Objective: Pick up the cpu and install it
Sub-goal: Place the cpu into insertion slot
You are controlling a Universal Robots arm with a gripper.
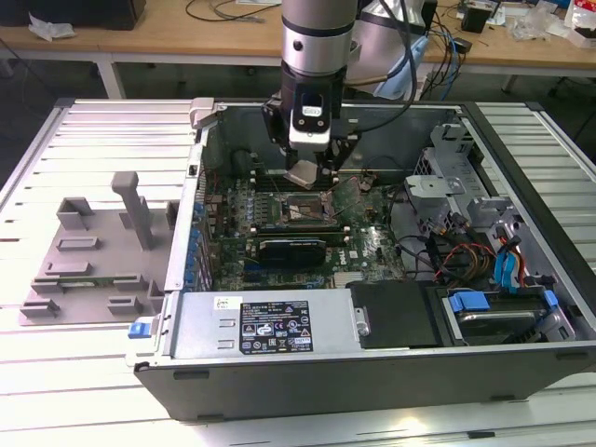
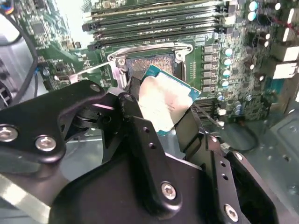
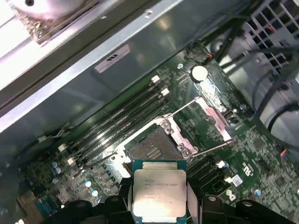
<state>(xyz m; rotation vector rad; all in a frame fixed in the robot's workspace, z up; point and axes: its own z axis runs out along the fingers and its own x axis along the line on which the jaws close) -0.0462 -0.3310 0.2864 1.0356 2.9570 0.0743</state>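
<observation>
Well off to the exterior view's left of the tool (image 1: 308,173), a grey moulded fixture (image 1: 93,251) sits on the slatted desk (image 1: 56,391), just beside the open computer case (image 1: 372,377). The tool hangs inside that case, clamped on the cpu (image 1: 303,175), which it holds tilted and clear of the motherboard (image 1: 368,251) beneath it. In the second wrist view the black fingers (image 2: 140,133) grip the chip by two opposite edges; its lower edge shows between the fingers (only parts of its sides are hidden). Below the tool and a little ahead of it lies the socket (image 3: 152,148), its metal frame open and its load plate (image 3: 216,116) swung open to the exterior view's right. The cpu is near the socket but apart from it. The contacts inside the socket can be made out in the second wrist view. Memory slots (image 3: 121,116) run beyond the socket. To the exterior view's right of the tool, loose cables crowd a drive cage with blue tabs (image 1: 475,303), partly cut off by the case wall.
</observation>
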